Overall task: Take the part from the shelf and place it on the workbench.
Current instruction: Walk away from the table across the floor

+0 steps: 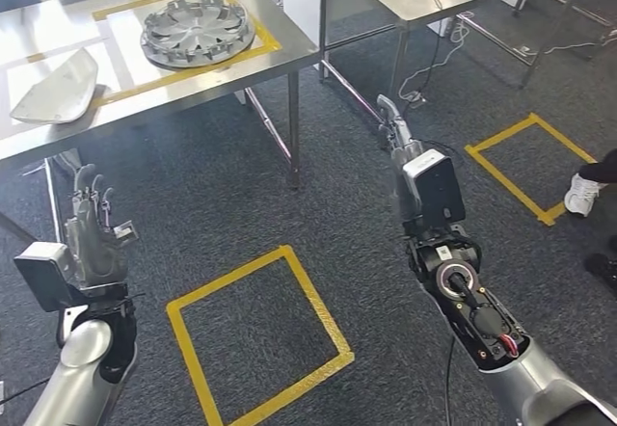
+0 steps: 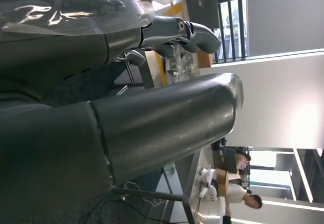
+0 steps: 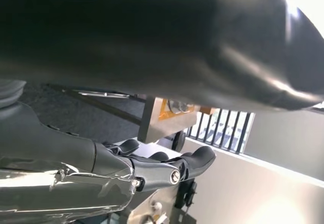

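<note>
- Item, nearest: my left hand (image 1: pixel 93 233), low on the left of the head view, raised with the fingers (image 1: pixel 86 187) pointing up and a little apart. It holds nothing. In the left wrist view the thumb (image 2: pixel 168 120) and the darker fingers (image 2: pixel 183 31) stand apart with bare air between them.
- Item: my right hand (image 1: pixel 398 137), stretched forward over the grey carpet, fingers drawn out long and close together, nothing in them. The right wrist view shows the fingers (image 3: pixel 164 165) lying straight and empty beneath the thumb.
- Item: yellow tape square (image 1: pixel 254 339) on the carpet between my two arms; a second tape square (image 1: pixel 527 161) lies well off to the right, with a person's white shoe (image 1: pixel 582 195) beside it.
- Item: steel tabletop (image 1: pixel 291 45) ahead and to the left, marked with yellow tape. On it, a flat pale panel part (image 1: pixel 54 89) at its near left, its long axis running roughly along the table's length; beyond it a round wheel cover (image 1: pixel 197 29) inside a taped frame.
- Item: second tabletop (image 1: pixel 408 2) farther off, upper right.
- Judgement: I see no shelf, so I cannot say which part is meant to be fetched. Of the parts in sight, both lie forward and left of my right hand's fingers, nearer my left hand, well apart from either.
</note>
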